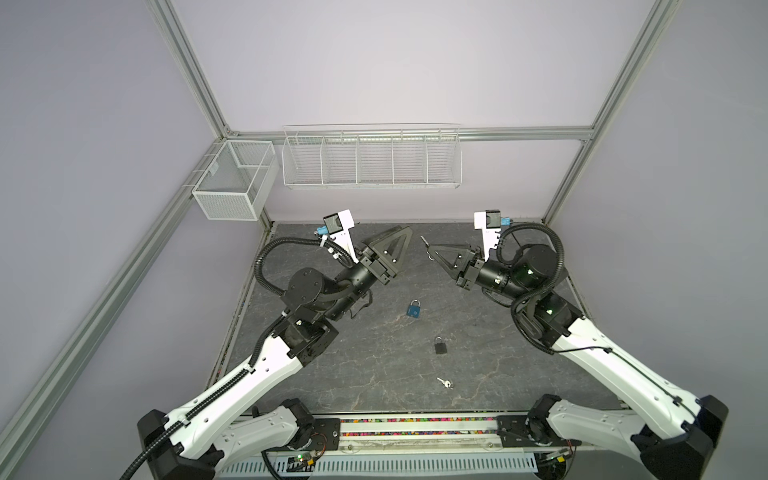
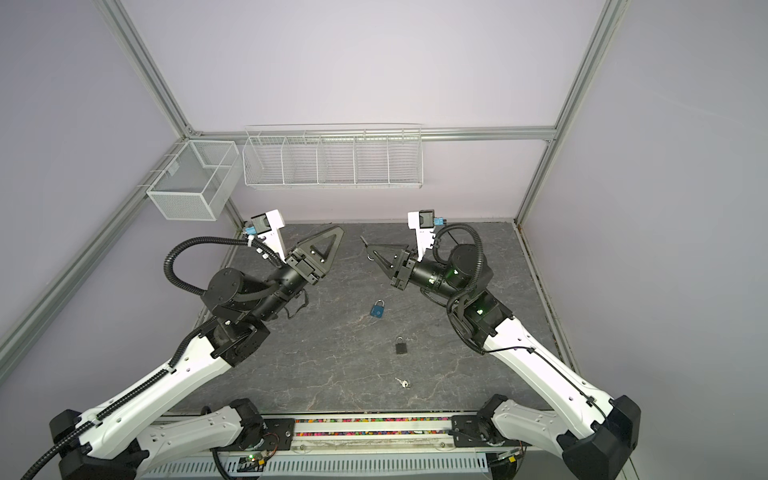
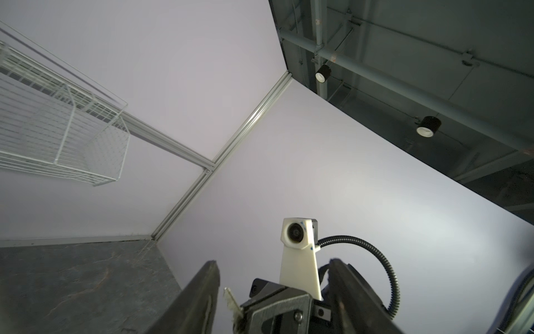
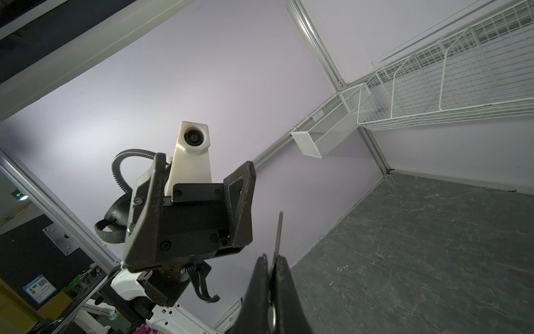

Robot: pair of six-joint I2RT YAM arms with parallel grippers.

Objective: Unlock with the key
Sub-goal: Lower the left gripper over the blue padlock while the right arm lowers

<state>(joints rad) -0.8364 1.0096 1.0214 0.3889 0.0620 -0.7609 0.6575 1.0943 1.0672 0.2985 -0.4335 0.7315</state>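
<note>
My right gripper (image 1: 428,248) (image 4: 271,257) is shut on a small silver key (image 1: 423,240) (image 4: 278,234), raised over the far middle of the table. The key's blade sticks out past the fingertips, and a ring hangs below them. My left gripper (image 1: 404,229) (image 3: 272,261) faces it a short way to the left, open and holding nothing. In the left wrist view the key (image 3: 231,297) shows between my left fingers (image 3: 202,289), touching neither. A blue padlock (image 1: 414,309) (image 2: 377,309) and a black padlock (image 1: 440,345) (image 2: 400,345) lie on the table, below and clear of both grippers.
A second small key (image 1: 445,383) lies near the table's front edge. A divided white wire rack (image 1: 372,158) hangs on the back wall, and a white mesh basket (image 1: 235,180) on the left frame rail. The dark marbled tabletop (image 1: 374,365) is walled on three sides.
</note>
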